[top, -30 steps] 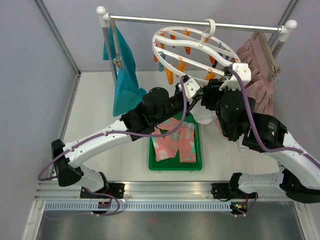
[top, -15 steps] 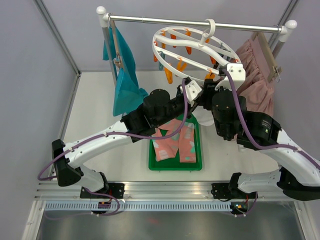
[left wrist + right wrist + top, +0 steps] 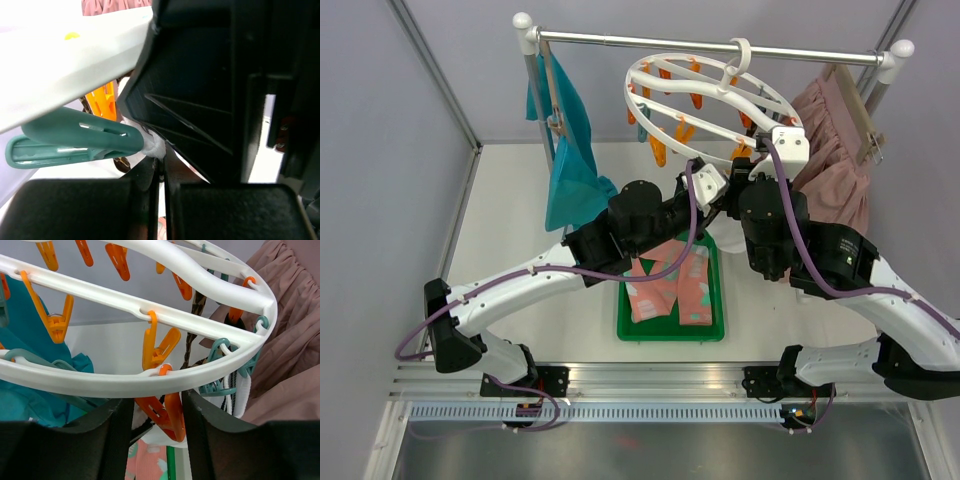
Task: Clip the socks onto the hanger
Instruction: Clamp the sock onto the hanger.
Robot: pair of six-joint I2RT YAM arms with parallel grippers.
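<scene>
Top external hanger point(image 3: 638, 72): tilted white ring hooked on rail point(image 3: 620, 38).
Socks point(image 3: 678, 285): pink, in green tray point(image 3: 670, 333) below hanger.
Left gripper point(image 3: 161, 162): closed, white fabric point(image 3: 153, 146) at tips, beside teal clip point(image 3: 75, 137).
Right gripper point(image 3: 157, 410): half-open astride orange clip point(image 3: 167, 415) under hanger; grip unclear.

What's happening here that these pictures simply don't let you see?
1. Left wrist view: a black housing fills the frame, so whether the left tool holds the white scrap by the teal clip is unclear.
2. Right wrist view: the hanger rim arcs above the right tool's tips; whether they will clamp the orange clip between them can't be seen.
3. Top view: the left arm covers part of the tray and its pink socks.
</scene>
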